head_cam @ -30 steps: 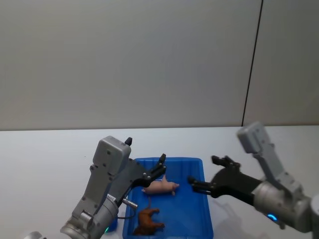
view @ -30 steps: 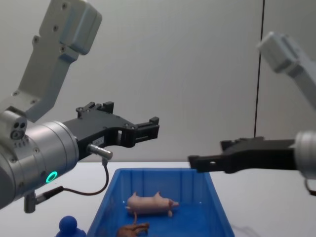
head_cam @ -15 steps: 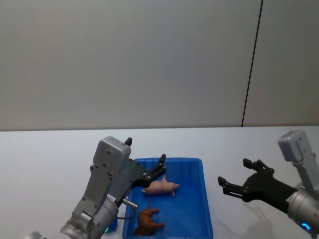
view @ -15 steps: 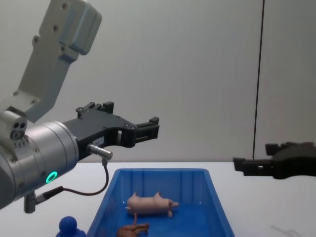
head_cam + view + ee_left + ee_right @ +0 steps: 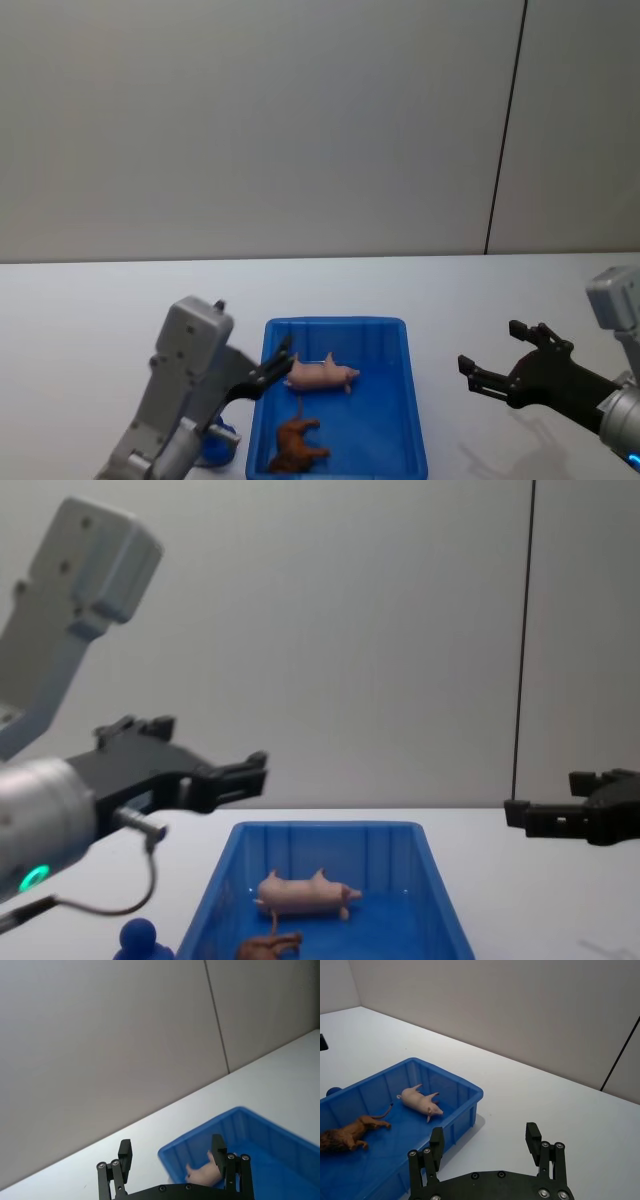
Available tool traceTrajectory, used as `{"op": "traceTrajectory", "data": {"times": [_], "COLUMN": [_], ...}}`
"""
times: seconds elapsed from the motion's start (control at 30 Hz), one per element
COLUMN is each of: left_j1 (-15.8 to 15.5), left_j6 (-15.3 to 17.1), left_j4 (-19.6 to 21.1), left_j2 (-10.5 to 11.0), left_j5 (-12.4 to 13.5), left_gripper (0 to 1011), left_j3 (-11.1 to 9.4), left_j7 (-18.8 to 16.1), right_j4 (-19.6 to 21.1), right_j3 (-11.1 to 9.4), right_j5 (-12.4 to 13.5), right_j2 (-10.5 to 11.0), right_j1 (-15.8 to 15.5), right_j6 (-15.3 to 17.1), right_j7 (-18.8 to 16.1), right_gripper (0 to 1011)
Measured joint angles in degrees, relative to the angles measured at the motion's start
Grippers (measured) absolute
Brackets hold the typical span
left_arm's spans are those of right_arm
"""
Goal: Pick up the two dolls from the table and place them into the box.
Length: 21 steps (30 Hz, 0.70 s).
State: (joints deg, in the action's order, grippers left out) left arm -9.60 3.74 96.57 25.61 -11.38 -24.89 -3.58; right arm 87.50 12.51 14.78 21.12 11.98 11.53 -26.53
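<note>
Evidently complete: pig [image 5: 322, 375] and lion [image 5: 297, 445] lie in the box [image 5: 335, 322]; left gripper [image 5: 276, 364] at its 9 o'clock, right gripper [image 5: 488, 348] at 3 o'clock, both wide and empty, need only retract.

Far side: plain grey wall [image 5: 250, 120], matte, running the full width. A dark vertical seam [image 5: 507, 120] splits it right of centre, from the top down to the wall's foot; the panel right of it is the same grey. Near left, low: small blue object [image 5: 138, 938], rounded knob on a wider base, partly cut off; kind unclear.
</note>
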Motion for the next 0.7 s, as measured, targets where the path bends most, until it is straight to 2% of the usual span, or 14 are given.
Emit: {"op": "traceTrajectory", "data": {"times": [0.1,0.37,0.7], "left_j1": [2.0,5.6,8.5], "left_j6": [0.8,1.2,-0.2], "left_j4": [1.1,1.7,-0.9], "left_j2": [1.8,4.6,6.4], "left_j5": [-0.9,-2.8,-4.8], "left_gripper": [1001,1001,1001], "left_j3": [0.5,1.3,1.9], "left_j7": [-2.0,-4.4,-4.5], "right_j4": [0.1,0.2,0.3], "right_j3": [-0.2,-0.4,-0.5], "right_j5": [0.2,0.5,0.7], "right_j2": [0.2,0.5,0.7], "right_j1": [-0.2,-0.5,-0.7], "right_j6": [-0.1,-0.4,-0.6], "right_j7": [0.1,0.1,0.2], "right_gripper": [1001,1001,1001]}}
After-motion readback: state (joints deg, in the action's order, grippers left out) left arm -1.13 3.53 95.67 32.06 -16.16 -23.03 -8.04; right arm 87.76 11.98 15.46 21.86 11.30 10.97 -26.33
